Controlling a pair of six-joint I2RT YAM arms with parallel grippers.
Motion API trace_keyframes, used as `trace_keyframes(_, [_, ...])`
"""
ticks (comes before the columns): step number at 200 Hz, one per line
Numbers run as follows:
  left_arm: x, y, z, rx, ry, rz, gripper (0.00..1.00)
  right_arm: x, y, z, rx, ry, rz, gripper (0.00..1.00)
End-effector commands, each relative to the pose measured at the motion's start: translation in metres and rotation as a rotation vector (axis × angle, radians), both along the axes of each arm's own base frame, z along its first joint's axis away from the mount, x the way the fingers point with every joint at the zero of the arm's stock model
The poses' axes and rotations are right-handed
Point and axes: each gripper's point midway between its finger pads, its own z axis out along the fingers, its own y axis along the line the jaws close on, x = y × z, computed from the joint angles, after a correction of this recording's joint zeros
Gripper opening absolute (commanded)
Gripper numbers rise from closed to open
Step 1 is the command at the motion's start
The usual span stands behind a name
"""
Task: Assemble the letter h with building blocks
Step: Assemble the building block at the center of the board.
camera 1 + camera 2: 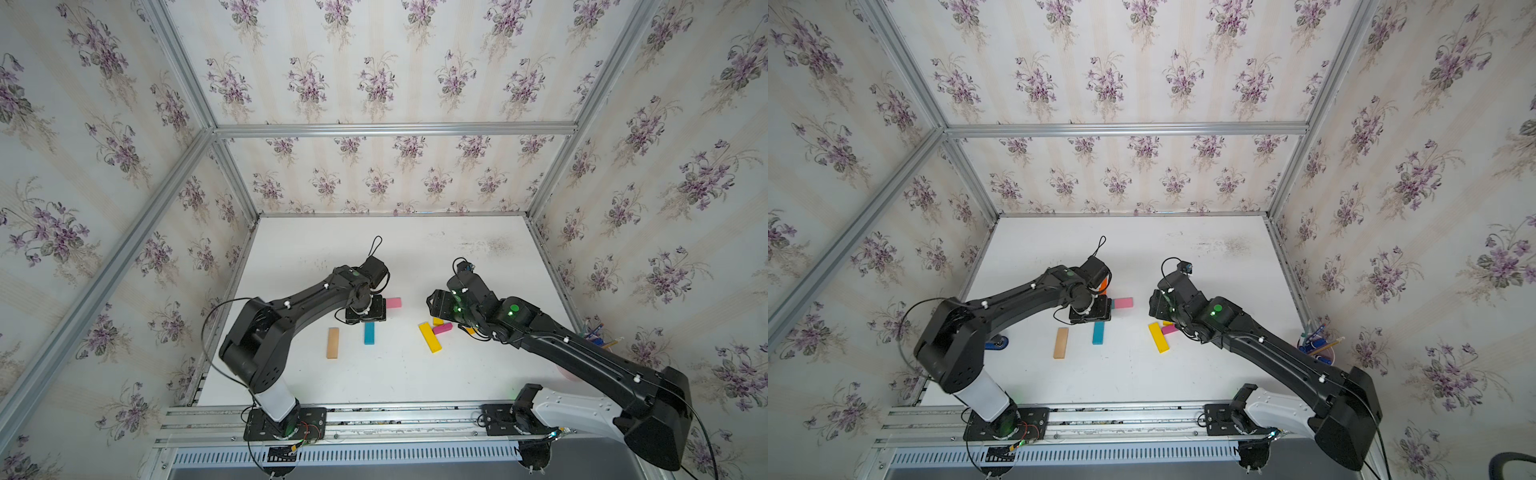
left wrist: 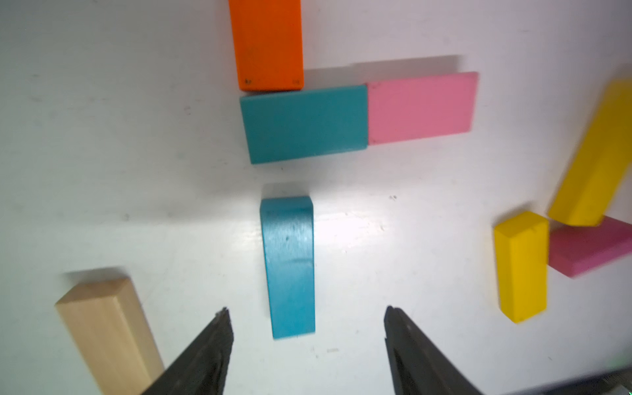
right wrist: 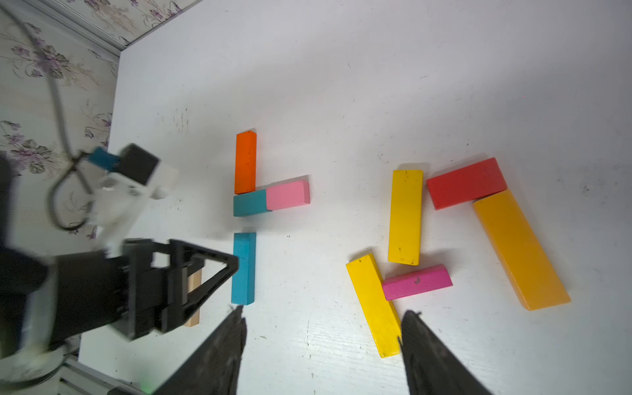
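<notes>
Floral-papered walls (image 1: 374,62) box in the white table (image 1: 395,374). My left arm (image 1: 307,299) hides most of the orange bar (image 2: 266,44) in both top views; the left wrist view crops it. It butts the short teal bar (image 2: 304,123), joined to the pink bar (image 2: 422,107). My left gripper (image 2: 306,308) stands wide astride the long teal bar (image 2: 289,266), gripping nothing; my right gripper (image 3: 325,310) gapes empty beside the slanted yellow bar (image 3: 374,306).

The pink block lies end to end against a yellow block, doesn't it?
Not quite. The pink block lies end to end against a short teal block, not a yellow one. The right wrist view shows the two touching.
</notes>
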Motion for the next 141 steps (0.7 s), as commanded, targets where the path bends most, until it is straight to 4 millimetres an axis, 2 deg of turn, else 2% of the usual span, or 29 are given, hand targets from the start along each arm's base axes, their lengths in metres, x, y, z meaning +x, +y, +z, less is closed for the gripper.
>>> trace_keyframes(1, [-0.007,0.046,0.044,0.111,-0.126,0.055,0.78,-0.008,0.022,-0.018,-0.008,0.033,-0.007,0.73])
trace_keyframes(4, [-0.008,0.055,0.058,0.107,-0.168,0.075,0.79,-0.01,0.027,-0.023,-0.017,0.042,-0.004,0.73])
trace_keyframes(11, [-0.008,0.073,0.076,0.117,-0.224,0.117,0.8,-0.015,0.038,-0.032,-0.037,0.062,0.001,0.74])
trace_keyframes(28, [-0.011,0.113,0.108,0.088,-0.315,0.224,0.81,-0.024,0.073,-0.054,-0.078,0.111,0.021,0.74])
trace_keyframes(45, [-0.016,0.147,0.123,0.072,-0.373,0.327,0.8,-0.028,0.11,-0.07,-0.116,0.141,0.065,0.74])
trace_keyframes(59, [-0.022,0.164,0.121,0.054,-0.366,0.389,0.8,-0.027,0.134,-0.08,-0.164,0.155,0.09,0.74])
trace_keyframes(93, [-0.029,0.163,0.094,-0.074,-0.261,0.441,0.75,-0.022,0.167,-0.106,-0.226,0.201,0.146,0.71])
trace_keyframes(141, [-0.029,0.155,0.075,-0.141,-0.217,0.452,0.72,-0.016,0.179,-0.138,-0.305,0.248,0.154,0.68])
